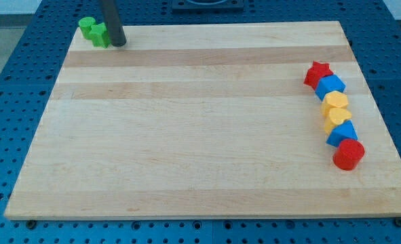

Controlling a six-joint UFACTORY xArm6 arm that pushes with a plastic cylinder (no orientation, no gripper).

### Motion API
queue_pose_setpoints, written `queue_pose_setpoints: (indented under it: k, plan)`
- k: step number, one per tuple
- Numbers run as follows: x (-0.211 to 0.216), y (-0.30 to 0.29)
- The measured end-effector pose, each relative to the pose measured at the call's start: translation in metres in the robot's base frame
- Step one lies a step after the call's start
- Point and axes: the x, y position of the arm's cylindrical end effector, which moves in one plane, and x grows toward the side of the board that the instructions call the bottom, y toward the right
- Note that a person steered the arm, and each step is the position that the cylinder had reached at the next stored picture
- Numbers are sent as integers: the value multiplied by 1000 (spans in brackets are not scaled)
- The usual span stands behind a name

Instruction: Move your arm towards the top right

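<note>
Right, in the camera view I have my tip [118,44] down at the top left corner of the wooden board [186,163], the dark rod coming in from the view's top edge. There are no jaws on this rig to spread or press together, only that plain rod end. It sits touching, or all but touching, the right side of a green block [93,32], whose shape I cannot make out cleanly; it looks like two lobed pieces or one notched piece, sitting right at the board's top edge. Well apart from there, along the view's right side, a chain of blocks runs downward, each touching the next: a red star [317,72] at the top, a blue block [331,86] under it, then a yellow block [336,102], a second yellow block [338,117], a blue triangular block [342,133] and a red cylinder [349,154] lowest. The top right corner of the board lies above the red star. Around the board I see a blue perforated table [24,81].
</note>
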Motion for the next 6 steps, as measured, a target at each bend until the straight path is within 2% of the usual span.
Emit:
queue_pose_setpoints:
  k: [2, 4, 5, 6]
  plan:
    - [12, 80]
    - [-1, 169]
    - [-9, 203]
    - [-9, 206]
